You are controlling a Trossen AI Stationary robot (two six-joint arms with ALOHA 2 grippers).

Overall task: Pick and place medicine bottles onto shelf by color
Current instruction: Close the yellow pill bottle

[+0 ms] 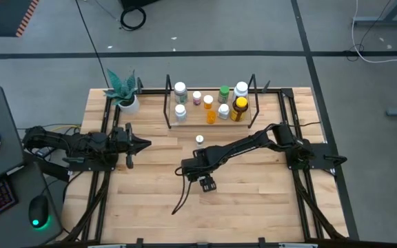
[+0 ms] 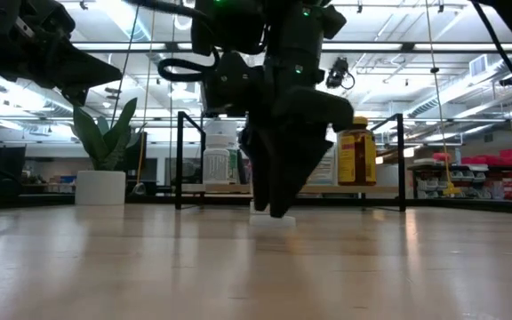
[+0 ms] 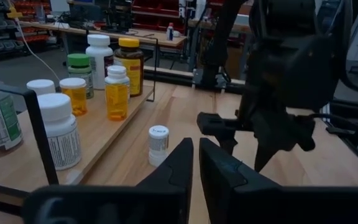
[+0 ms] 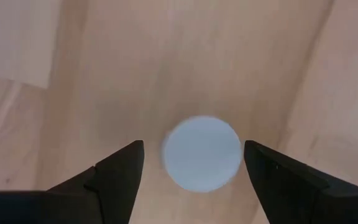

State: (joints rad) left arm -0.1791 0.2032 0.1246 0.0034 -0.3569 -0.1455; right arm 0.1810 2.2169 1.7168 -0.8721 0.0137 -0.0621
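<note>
Right wrist view shows my right fingers (image 4: 194,165) apart above a white disc (image 4: 202,152), probably centred; I should descend straight before closing. Left fingers (image 3: 194,168) together.

We see two dark, matte, jointed arms (image 1: 243,145) with black cables trailing, ending in blunt wedge-shaped black fingers (image 4: 114,171).

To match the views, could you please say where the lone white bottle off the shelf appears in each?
High view: white bottle, table centre, before the shelf.
Low view: only its base, behind the right gripper.
Left wrist view: centre.
Right wrist view: not in view.
Landmark: the shelf, absent from right wrist.
</note>
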